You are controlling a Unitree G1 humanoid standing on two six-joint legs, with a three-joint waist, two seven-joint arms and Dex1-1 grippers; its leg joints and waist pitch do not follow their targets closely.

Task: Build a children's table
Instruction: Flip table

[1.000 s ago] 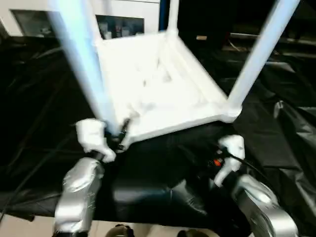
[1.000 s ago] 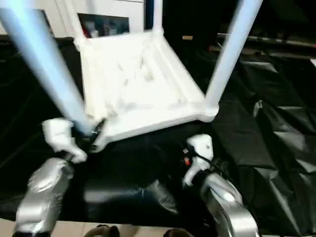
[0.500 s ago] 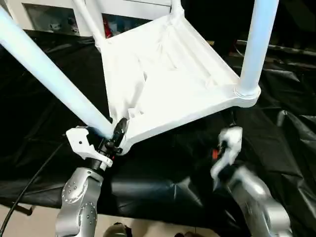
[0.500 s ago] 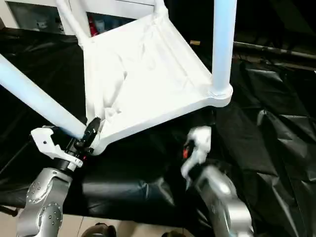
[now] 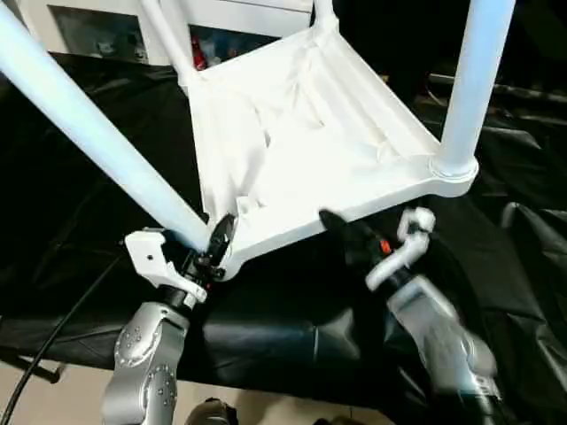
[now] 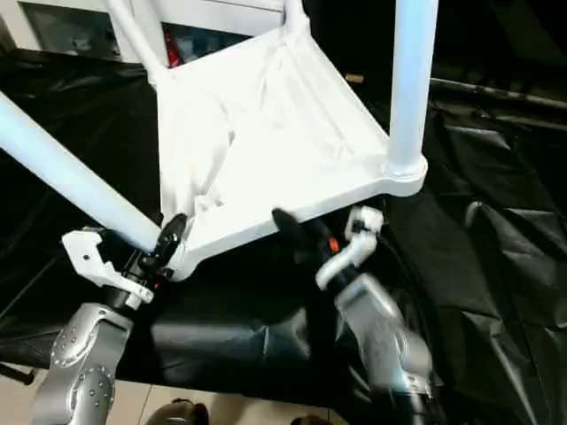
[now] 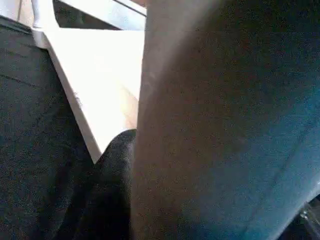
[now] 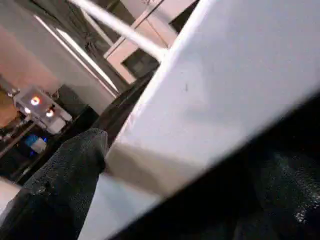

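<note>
The children's table lies upside down on black cloth, its ribbed tabletop [image 5: 301,142] facing up. The near-left leg [image 5: 89,124] leans toward me and to the left. My left gripper [image 5: 208,250] is shut on that leg at its base by the corner socket; the left wrist view has the leg [image 7: 225,125] close against a black finger [image 7: 112,190]. The near-right leg [image 5: 469,80] stands in its socket, and two far legs rise at the back. My right gripper [image 5: 344,237] is open at the tabletop's near rim, one black finger [image 8: 65,185] against the white edge [image 8: 210,100].
Crumpled black cloth [image 5: 523,230] covers the work surface all round the table. A white glass-door cabinet [image 5: 89,31] stands at the back left. A black cable [image 5: 53,336] hangs off the front left edge.
My right gripper has swung left and forward from below the near-right corner to the middle of the near rim. The left gripper keeps its hold on the leg.
</note>
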